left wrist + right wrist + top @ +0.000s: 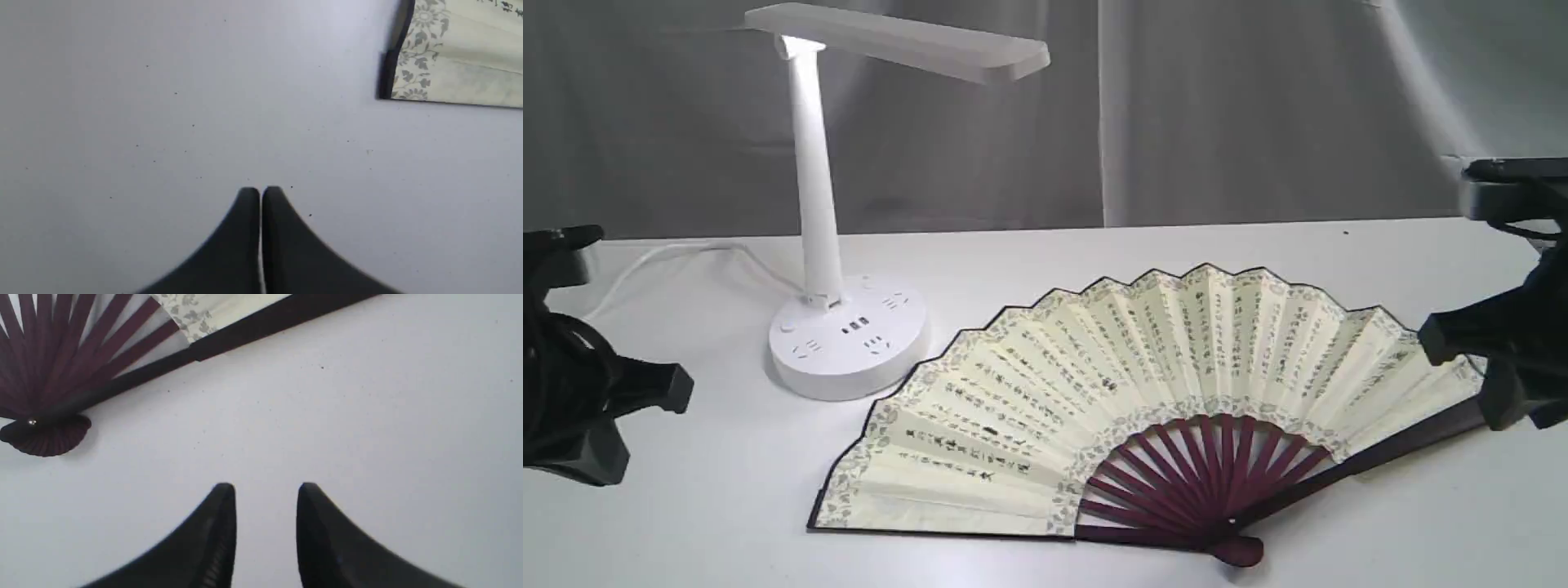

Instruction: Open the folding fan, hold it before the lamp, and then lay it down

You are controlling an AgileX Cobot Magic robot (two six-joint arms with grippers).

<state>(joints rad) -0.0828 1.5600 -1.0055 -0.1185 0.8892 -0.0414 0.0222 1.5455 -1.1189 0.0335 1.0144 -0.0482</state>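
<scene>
The folding fan (1143,392) lies fully spread and flat on the white table (711,506), cream leaf with black calligraphy, maroon ribs meeting at the pivot (1233,549). The white lamp (845,327) stands behind its left end, head lit. My left gripper (260,192) is shut with nothing in it, over bare table, apart from the fan's left corner (429,61). My right gripper (265,490) hangs open over bare table, off the fan's dark outer rib (245,332). In the exterior view both grippers sit at the frame edges, left (645,408), right (1486,376).
The lamp's white cord (678,257) trails left across the table toward the left arm. A grey curtain (1217,114) closes off the back. Bare table surface stretches in front of the fan and to its left.
</scene>
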